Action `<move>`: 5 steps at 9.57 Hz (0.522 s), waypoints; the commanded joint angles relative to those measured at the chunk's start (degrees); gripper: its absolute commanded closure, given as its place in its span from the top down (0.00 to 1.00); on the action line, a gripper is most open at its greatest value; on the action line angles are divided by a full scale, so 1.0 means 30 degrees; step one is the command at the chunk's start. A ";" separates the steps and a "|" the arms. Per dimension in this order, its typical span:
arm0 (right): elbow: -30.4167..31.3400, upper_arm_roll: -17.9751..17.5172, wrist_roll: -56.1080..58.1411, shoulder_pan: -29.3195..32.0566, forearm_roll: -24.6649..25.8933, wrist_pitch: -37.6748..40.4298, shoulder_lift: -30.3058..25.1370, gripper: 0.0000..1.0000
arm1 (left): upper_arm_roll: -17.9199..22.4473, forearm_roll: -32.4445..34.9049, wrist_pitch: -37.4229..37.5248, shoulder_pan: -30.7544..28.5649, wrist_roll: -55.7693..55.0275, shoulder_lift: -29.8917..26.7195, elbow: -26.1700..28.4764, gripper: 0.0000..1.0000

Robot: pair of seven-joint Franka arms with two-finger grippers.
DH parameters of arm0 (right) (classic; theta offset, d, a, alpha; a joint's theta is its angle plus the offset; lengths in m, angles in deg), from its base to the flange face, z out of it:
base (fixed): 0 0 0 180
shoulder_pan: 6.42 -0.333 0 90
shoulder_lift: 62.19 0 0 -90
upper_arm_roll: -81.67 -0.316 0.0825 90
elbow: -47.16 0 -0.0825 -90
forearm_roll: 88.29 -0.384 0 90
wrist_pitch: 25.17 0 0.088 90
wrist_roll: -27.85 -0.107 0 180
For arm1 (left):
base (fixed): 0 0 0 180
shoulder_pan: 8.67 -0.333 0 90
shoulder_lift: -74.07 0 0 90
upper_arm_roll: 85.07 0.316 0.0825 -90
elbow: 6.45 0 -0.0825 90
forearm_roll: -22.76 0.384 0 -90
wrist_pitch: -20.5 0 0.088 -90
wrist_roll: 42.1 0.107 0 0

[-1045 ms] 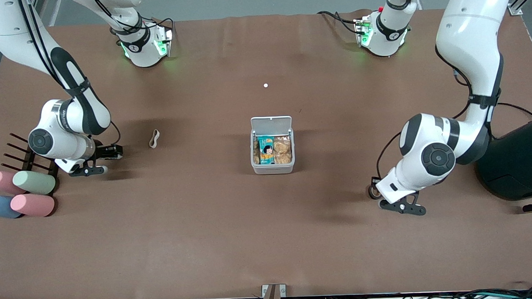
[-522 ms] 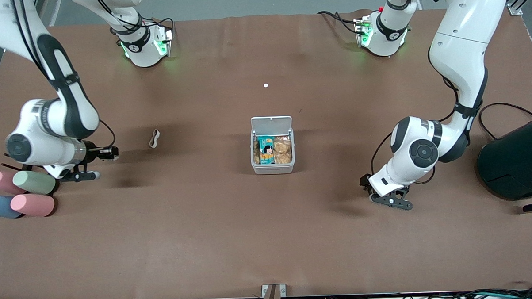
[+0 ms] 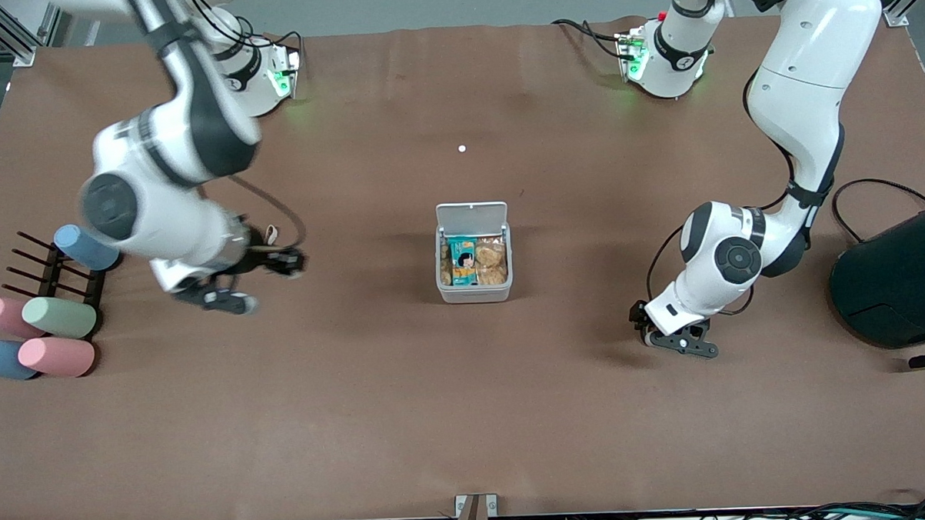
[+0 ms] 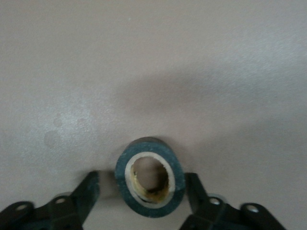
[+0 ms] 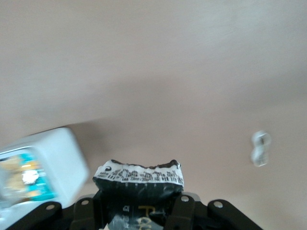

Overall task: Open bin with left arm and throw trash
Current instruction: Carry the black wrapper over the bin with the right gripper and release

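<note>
The bin (image 3: 475,292) stands mid-table, its white lid (image 3: 472,213) hinged up and several snack packets inside; it also shows in the right wrist view (image 5: 53,158). My right gripper (image 3: 284,261) (image 5: 139,203) is shut on the black printed snack packet (image 5: 139,178), over the table between the rack and the bin. The beige rubber band (image 3: 271,234) (image 5: 260,147) lies just by that arm. My left gripper (image 3: 640,327) (image 4: 141,194) is low at the table, open, with its jaws on either side of the dark tape ring (image 4: 149,178), one finger (image 4: 194,189) at the ring's edge.
A large dark teal cylinder (image 3: 898,275) stands at the left arm's end. Pastel cylinders (image 3: 57,316) and a dark rack (image 3: 43,267) with a blue cylinder (image 3: 85,246) lie at the right arm's end. A tiny white dot (image 3: 462,148) lies farther from the camera than the bin.
My right arm has swung from beside the rack toward the bin, carrying the packet. My left gripper has shifted slightly toward the bin and settled around the tape ring.
</note>
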 commanded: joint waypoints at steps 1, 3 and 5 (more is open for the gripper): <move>-0.4403 0.0291 -0.4127 -0.2439 -0.0346 -0.0470 0.3576 0.20 | -0.0084 0.0348 -0.0185 0.0085 0.0019 -0.0202 0.0030 0.00; -0.5299 0.0349 -0.6860 -0.4724 -0.0143 -0.3566 0.5547 0.21 | -0.0113 0.0377 0.0659 0.0203 0.0020 -0.0319 -0.0466 0.00; -0.5300 0.0379 -0.7193 -0.5816 -0.0082 -0.4344 0.6168 0.22 | -0.0143 0.0348 0.1716 0.0320 -0.0039 -0.0319 -0.1083 0.00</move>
